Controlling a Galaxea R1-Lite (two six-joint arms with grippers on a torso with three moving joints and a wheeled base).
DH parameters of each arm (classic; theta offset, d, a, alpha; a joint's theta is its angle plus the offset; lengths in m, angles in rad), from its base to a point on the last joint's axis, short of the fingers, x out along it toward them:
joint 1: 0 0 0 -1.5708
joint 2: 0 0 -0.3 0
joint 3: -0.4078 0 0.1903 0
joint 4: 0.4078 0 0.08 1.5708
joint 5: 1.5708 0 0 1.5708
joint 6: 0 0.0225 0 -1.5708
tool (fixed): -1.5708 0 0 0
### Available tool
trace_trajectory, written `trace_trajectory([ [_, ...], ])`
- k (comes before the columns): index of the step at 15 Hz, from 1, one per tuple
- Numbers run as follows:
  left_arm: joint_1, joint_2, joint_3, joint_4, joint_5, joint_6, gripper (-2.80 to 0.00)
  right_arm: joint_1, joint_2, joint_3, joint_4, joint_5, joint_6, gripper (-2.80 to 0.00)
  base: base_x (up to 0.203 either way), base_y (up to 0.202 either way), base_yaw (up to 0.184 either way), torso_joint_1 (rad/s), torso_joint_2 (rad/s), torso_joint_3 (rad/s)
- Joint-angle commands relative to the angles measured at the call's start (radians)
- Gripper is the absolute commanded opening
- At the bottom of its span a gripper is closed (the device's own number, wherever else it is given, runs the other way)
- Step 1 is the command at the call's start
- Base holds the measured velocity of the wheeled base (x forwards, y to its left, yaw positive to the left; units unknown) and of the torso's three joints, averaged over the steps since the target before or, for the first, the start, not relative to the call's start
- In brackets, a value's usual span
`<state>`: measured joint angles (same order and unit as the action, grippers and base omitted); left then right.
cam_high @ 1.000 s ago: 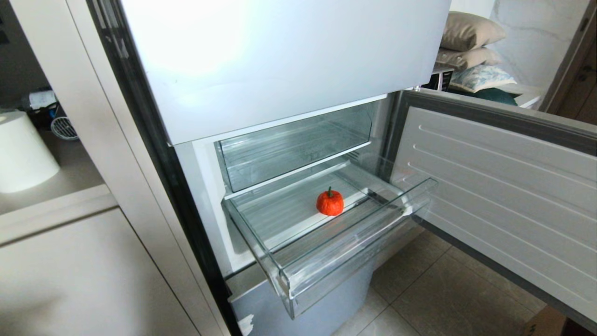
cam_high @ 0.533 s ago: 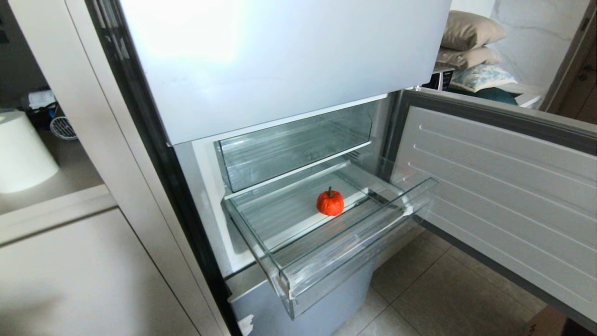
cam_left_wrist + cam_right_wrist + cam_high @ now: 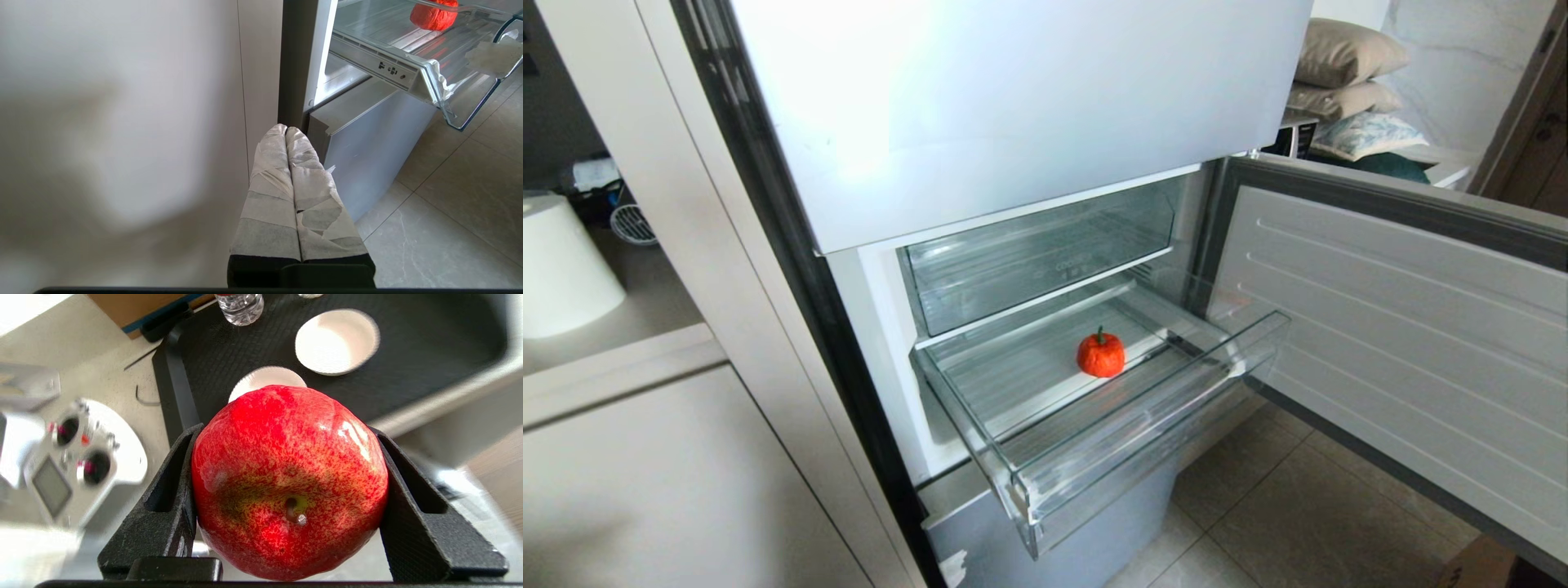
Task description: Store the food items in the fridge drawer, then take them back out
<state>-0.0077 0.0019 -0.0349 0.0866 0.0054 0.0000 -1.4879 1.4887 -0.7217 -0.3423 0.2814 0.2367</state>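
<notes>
A lumpy orange-red fruit (image 3: 1101,354) with a green stem lies on the ribbed floor of the fridge drawer (image 3: 1045,490), which stands pulled out. The left wrist view shows the same fruit (image 3: 433,16) and the drawer's corner (image 3: 429,69). My left gripper (image 3: 282,129) hangs low beside the fridge's edge, its white-taped fingers (image 3: 265,183) pressed together and empty. My right gripper (image 3: 286,428) is shut on a large red speckled apple (image 3: 286,477), held over a black tray away from the fridge. Neither gripper appears in the head view.
The fridge door (image 3: 1405,327) stands open on the right over the tiled floor. A clear upper bin (image 3: 1029,269) sits above the drawer. Under the apple the black tray (image 3: 429,343) carries two white bowls (image 3: 335,341) and a water bottle (image 3: 241,306); a white controller (image 3: 77,457) lies beside it.
</notes>
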Motion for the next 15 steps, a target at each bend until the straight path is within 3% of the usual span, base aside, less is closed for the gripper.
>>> trace_trajectory([
  [1,0.000,0.000,0.000,0.001,0.001,0.000,-2.80,-0.005,0.196,-0.092,-0.002,0.015,0.022,-2.80,0.000,0.000,0.000,0.000,0.00,0.000],
  [5,0.000,0.000,0.000,0.001,0.001,0.000,-2.80,-0.009,0.402,-0.311,0.052,0.033,0.077,-2.80,0.000,0.000,0.000,0.000,0.00,0.000],
  [15,0.000,0.000,0.001,0.001,0.001,0.000,-2.80,-0.038,0.671,-0.609,0.094,-0.001,0.144,-2.80,0.000,0.000,0.000,0.000,0.00,0.000],
])
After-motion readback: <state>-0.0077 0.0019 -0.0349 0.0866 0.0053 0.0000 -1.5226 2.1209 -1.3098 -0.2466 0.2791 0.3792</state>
